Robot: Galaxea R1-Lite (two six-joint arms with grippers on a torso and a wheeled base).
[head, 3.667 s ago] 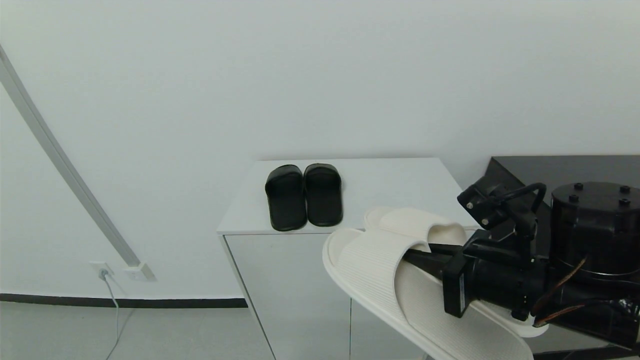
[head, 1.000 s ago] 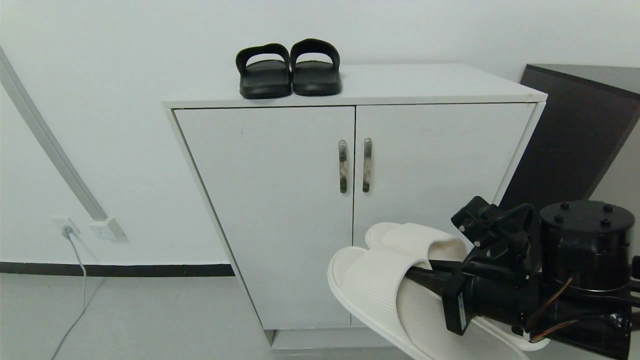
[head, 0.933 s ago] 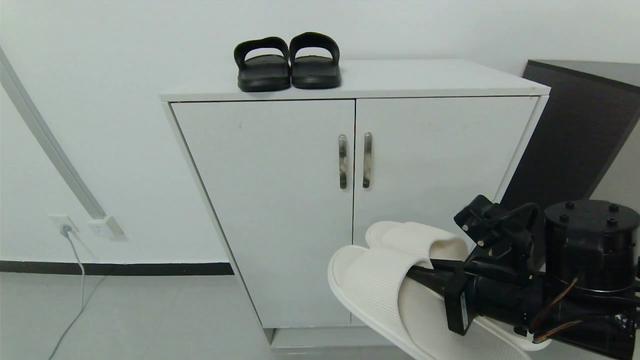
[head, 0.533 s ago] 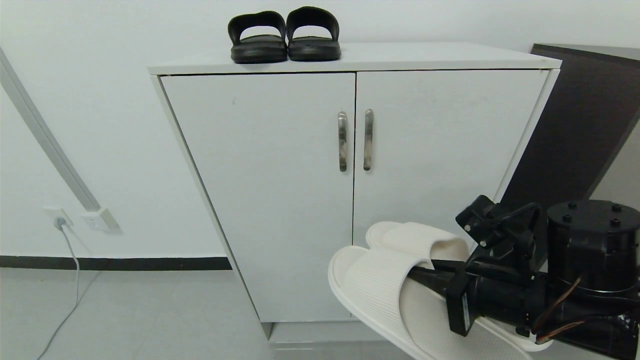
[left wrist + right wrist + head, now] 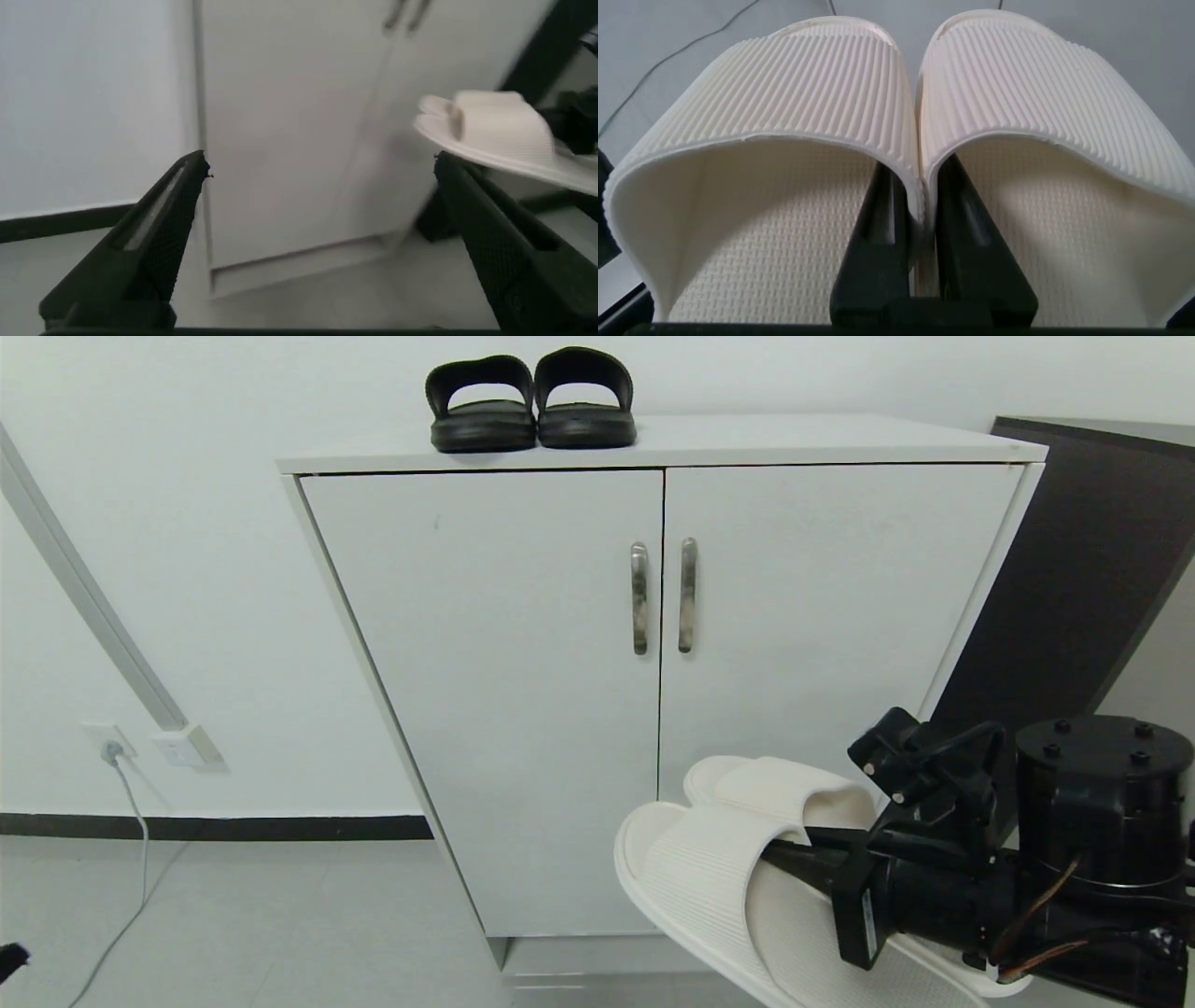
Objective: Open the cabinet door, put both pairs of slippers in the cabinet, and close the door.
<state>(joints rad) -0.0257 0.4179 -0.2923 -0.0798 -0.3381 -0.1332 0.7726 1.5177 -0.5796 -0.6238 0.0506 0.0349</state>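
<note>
The white cabinet (image 5: 523, 709) stands in front of me with both doors shut; two metal handles (image 5: 639, 597) meet at the middle seam. A pair of black slippers (image 5: 532, 401) rests on its top, left of centre. My right gripper (image 5: 794, 845) is low at the right, before the right door, shut on the pair of white slippers (image 5: 709, 868). In the right wrist view its fingers (image 5: 878, 243) pinch the two touching inner walls of the white slippers (image 5: 785, 121). My left gripper (image 5: 322, 233) is open and holds nothing, low before the cabinet's (image 5: 280, 140) left corner.
A dark cabinet (image 5: 1074, 569) stands right of the white one. On the wall at left are a slanted grey duct (image 5: 84, 597) and a socket (image 5: 112, 747) with a cable trailing over the grey floor (image 5: 233, 933).
The head camera has sunk from the cabinet top to its front, then almost settled. My right gripper still holds the white slippers. A black tip has appeared at the lower left edge.
</note>
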